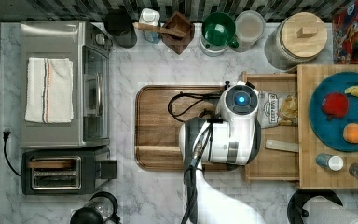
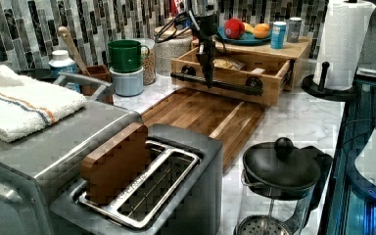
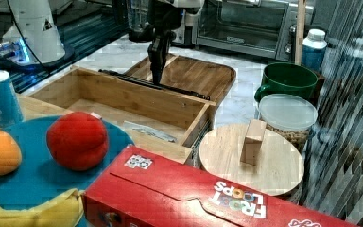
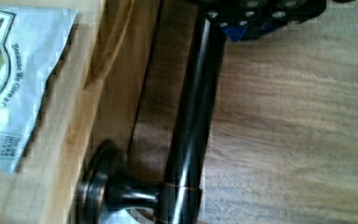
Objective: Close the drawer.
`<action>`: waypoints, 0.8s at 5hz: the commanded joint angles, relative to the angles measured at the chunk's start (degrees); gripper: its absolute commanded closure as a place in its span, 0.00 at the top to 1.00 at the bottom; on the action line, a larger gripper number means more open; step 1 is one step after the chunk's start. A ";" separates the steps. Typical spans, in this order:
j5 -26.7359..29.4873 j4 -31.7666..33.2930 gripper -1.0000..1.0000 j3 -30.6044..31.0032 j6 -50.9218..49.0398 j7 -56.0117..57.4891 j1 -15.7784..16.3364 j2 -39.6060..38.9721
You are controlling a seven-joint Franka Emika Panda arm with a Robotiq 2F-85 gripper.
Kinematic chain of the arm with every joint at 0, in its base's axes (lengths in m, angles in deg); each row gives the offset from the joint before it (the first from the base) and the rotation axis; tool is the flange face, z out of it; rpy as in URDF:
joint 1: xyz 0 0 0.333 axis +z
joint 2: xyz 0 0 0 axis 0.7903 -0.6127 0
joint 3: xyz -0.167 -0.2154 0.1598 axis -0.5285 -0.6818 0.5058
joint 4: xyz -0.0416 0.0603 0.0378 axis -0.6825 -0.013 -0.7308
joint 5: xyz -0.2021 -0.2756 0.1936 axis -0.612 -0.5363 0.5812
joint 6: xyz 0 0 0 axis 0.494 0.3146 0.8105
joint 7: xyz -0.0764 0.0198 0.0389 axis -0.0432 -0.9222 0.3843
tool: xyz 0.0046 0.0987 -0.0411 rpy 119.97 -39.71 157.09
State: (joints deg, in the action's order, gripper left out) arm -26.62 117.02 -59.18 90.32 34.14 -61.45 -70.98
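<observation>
Your drawer (image 1: 272,161) sits pulled out at the right of the top view, just beside the dark cutting board (image 1: 161,126) on the marble surface (image 1: 126,70). Your gripper (image 2: 208,73) hangs at its black bar handle (image 2: 225,84); the jaws are closed on it. A snack packet (image 1: 278,108) lies inside

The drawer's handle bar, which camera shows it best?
The left view: the dark handle bar runs partly blocked across the drawer front, both mounts visible. The right view shows it behind the front rim, the wrist view one close-up stretch, the top view little, under the arm.
</observation>
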 commanded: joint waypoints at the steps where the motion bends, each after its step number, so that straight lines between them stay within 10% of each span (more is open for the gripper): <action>1: 1.76 -8.32 0.00 -5.41 3.00 12.04 -9.21 -3.48; 4: 4.77 -17.73 0.00 -7.42 0.08 22.81 -15.90 -8.62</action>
State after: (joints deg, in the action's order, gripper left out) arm -23.51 107.73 -63.08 87.24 50.65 -71.86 -76.53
